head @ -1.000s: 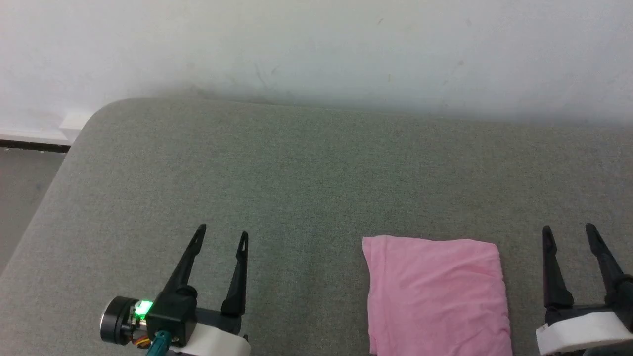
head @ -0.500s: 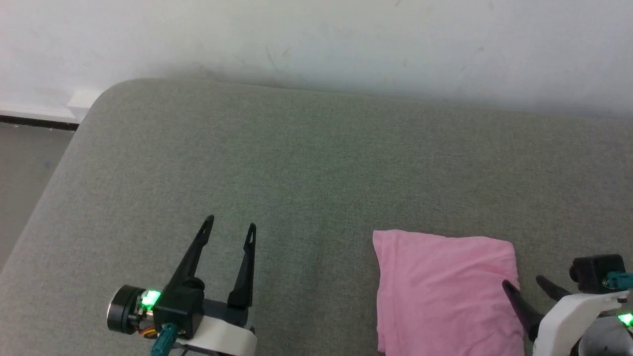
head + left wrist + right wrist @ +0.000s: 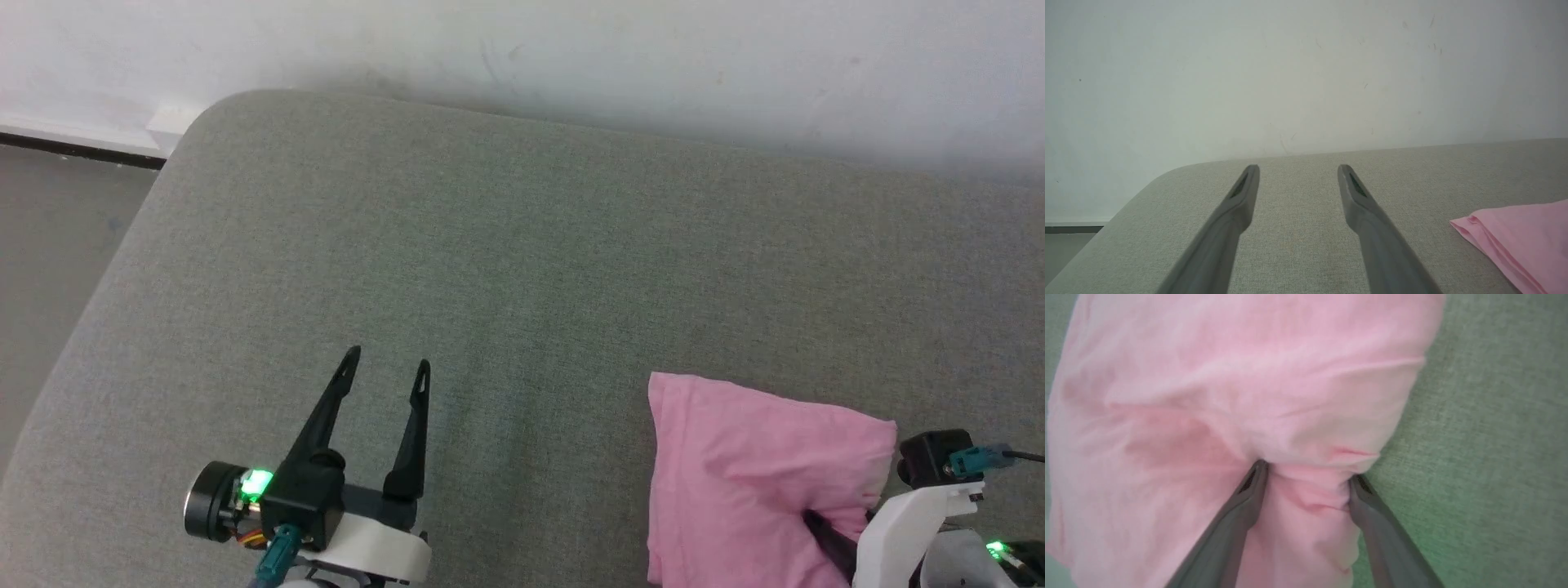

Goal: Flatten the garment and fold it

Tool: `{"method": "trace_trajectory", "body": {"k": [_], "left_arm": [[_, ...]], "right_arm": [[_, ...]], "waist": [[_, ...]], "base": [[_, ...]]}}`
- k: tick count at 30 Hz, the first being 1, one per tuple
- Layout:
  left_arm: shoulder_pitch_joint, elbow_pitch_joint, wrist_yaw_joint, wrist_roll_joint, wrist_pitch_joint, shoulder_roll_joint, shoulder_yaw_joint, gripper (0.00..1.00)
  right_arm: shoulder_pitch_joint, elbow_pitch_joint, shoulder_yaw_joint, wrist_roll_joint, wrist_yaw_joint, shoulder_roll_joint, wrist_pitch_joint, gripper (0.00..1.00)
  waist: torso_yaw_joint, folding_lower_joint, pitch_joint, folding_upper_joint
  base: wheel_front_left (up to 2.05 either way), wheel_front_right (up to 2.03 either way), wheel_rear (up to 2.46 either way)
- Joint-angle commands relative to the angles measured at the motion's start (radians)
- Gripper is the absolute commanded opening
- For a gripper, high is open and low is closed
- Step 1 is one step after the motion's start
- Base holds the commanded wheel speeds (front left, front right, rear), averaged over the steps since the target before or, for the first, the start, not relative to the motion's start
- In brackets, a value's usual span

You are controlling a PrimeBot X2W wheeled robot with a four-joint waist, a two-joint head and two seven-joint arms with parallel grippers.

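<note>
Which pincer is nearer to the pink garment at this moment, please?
Right. The right pincer is at the garment, open fingers straddling a bunched fold; the left pincer hovers open over bare grey cushion, apart, to its left.

garment [image 3: 759, 474]: on cushion [image 3: 490, 245], right side | left pincer [image 3: 388, 358]: well left of garment | wall [image 3: 571, 49]: behind cushion

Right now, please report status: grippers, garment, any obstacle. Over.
Left gripper open, empty, above grey cushion. Right gripper open, straddling bunched edge of garment. Garment in compact fold, not flat. No obstacle seen.
</note>
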Motion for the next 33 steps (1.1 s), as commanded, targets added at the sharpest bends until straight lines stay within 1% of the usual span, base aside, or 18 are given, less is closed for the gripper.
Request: {"method": "trace_trajectory", "body": {"k": [1, 5, 7, 10, 15, 19, 22, 23, 25, 29, 33], "left_arm": [[-0.017, 0.003, -0.005, 0.009, -0.005, -0.003, 0.004, 1.00], [-0.021, 0.006, -0.009, 0.017, -0.005, 0.000, 0.001, 1.00], [-0.020, 0.005, -0.011, 0.023, -0.005, 0.001, -0.006, 1.00], [-0.017, 0.002, -0.008, 0.023, -0.005, 0.001, -0.005, 1.00], [-0.043, -0.011, -0.011, 0.028, -0.005, 0.015, 0.005, 1.00], [-0.086, -0.007, -0.016, 0.043, -0.005, 0.032, 0.003, 1.00], [-0.133, -0.008, -0.023, 0.052, -0.005, 0.049, 0.004, 1.00], [-0.133, -0.008, -0.023, 0.052, -0.005, 0.049, 0.004, 1.00], [-0.163, -0.008, -0.026, 0.057, -0.005, 0.059, 0.003, 1.00], [-0.207, -0.003, -0.035, 0.061, -0.005, 0.072, -0.007, 1.00], [-0.239, 0.000, -0.041, 0.064, -0.005, 0.081, -0.019, 1.00]], "right_arm": [[-0.001, 0.040, 0.030, -0.020, -0.001, -0.001, 0.001, 0.00], [-0.048, 0.054, 0.074, -0.083, -0.001, -0.046, -0.073, 0.00], [-0.086, 0.046, 0.110, -0.119, -0.001, -0.082, -0.106, 0.00], [-0.156, 0.021, 0.180, -0.142, -0.001, -0.133, -0.128, 0.00], [-0.271, -0.020, 0.268, -0.164, -0.001, -0.261, -0.109, 0.00], [-0.346, -0.013, 0.313, -0.154, -0.001, -0.390, -0.100, 0.00], [-0.399, 0.030, 0.314, -0.139, -0.001, -0.486, -0.121, 0.00], [-0.399, 0.030, 0.314, -0.139, -0.001, -0.486, -0.121, 0.00], [-0.429, 0.079, 0.307, -0.126, -0.001, -0.537, -0.148, 0.00], [-0.483, 0.197, 0.313, -0.113, -0.001, -0.624, -0.262, 0.00], [-0.513, 0.340, 0.334, -0.105, -0.001, -0.695, -0.366, 0.00]], "waist": [[0.004, 0.0000, 0.003, -0.0002], [-0.022, 0.0000, -0.003, -0.0002], [-0.052, 0.0000, -0.004, -0.0002], [-0.121, 0.0000, 0.005, -0.0002], [-0.246, 0.0000, 0.062, -0.0002], [-0.329, 0.0000, 0.128, -0.0002], [-0.370, 0.0000, 0.186, -0.0002], [-0.370, 0.0000, 0.186, -0.0002], [-0.387, 0.0000, 0.222, -0.0002], [-0.404, 0.0000, 0.284, -0.0002], [-0.395, 0.0000, 0.333, -0.0002]], "base": [[0.00, 0.00, 0.00], [0.00, 0.00, 0.00], [0.00, 0.00, 0.00], [0.00, 0.00, 0.00], [0.00, 0.00, 0.00], [0.00, 0.00, 0.00], [0.00, 0.00, 0.00], [0.00, 0.00, 0.00], [0.00, 0.00, 0.00], [0.00, 0.00, 0.00], [0.00, 0.00, 0.00]]}}
